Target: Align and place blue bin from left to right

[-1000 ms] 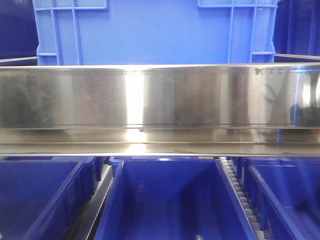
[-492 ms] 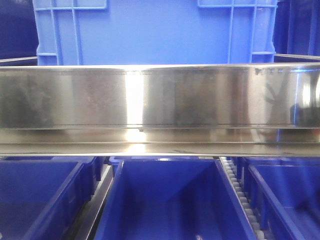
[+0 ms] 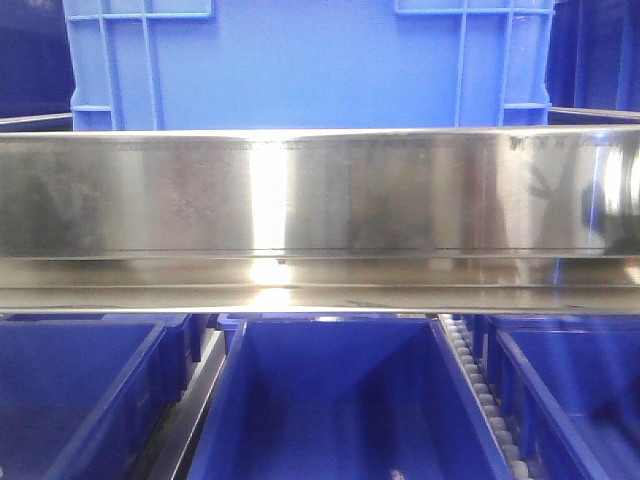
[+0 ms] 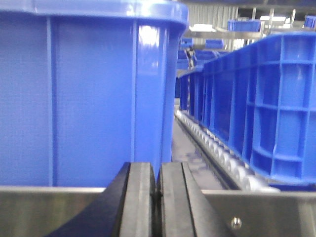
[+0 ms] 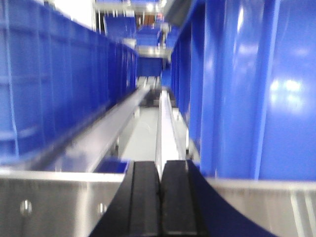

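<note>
The blue bin [image 3: 300, 60] fills the upper middle of the front view, its ribbed corners showing above a steel rail [image 3: 320, 195] that hides its base. Neither gripper shows in that view. In the left wrist view my left gripper [image 4: 158, 169] is shut with nothing in it, pointing at the gap between a smooth blue bin wall [image 4: 89, 98] on the left and a ribbed bin wall [image 4: 266, 103] on the right, which looks like the blue bin's side. My right gripper [image 5: 160, 167] is shut and empty, aimed down a lane between bins.
Dark navy bins [image 3: 340, 400] sit open on the level below the rail. A roller track [image 4: 212, 148] runs along the ribbed wall. A row of ribbed bins [image 5: 59, 79] stands left of the right gripper, and a glossy smooth bin [image 5: 256, 89] stands close on its right.
The blue bin's edges sit a few pixels further left in the front view. Reflections at the rail's right end have shifted slightly.
</note>
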`<control>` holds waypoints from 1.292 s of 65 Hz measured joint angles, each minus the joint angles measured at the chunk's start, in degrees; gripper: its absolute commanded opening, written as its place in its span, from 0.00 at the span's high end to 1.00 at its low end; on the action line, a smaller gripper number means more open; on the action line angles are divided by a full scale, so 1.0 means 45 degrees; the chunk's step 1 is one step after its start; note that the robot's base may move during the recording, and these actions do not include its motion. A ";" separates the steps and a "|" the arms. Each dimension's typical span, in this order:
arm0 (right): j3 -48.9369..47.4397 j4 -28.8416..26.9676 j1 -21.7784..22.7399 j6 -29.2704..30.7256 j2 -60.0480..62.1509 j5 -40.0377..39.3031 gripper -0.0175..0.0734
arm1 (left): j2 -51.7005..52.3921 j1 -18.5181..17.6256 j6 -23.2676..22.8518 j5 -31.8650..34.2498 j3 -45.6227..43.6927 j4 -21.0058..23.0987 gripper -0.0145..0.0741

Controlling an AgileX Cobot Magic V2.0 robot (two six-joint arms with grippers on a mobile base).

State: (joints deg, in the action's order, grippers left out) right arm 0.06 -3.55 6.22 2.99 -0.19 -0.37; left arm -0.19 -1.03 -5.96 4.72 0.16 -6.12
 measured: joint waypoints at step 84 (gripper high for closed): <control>-1.4191 -0.2796 -0.0903 0.2173 -0.7933 0.7682 0.18 | -0.9995 -0.7050 0.0605 -0.8652 -1.4525 -0.0715 0.15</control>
State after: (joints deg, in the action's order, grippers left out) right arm -63.80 -16.14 2.16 12.77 -35.89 34.20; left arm -45.16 -32.76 -3.24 -34.22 -65.20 -9.34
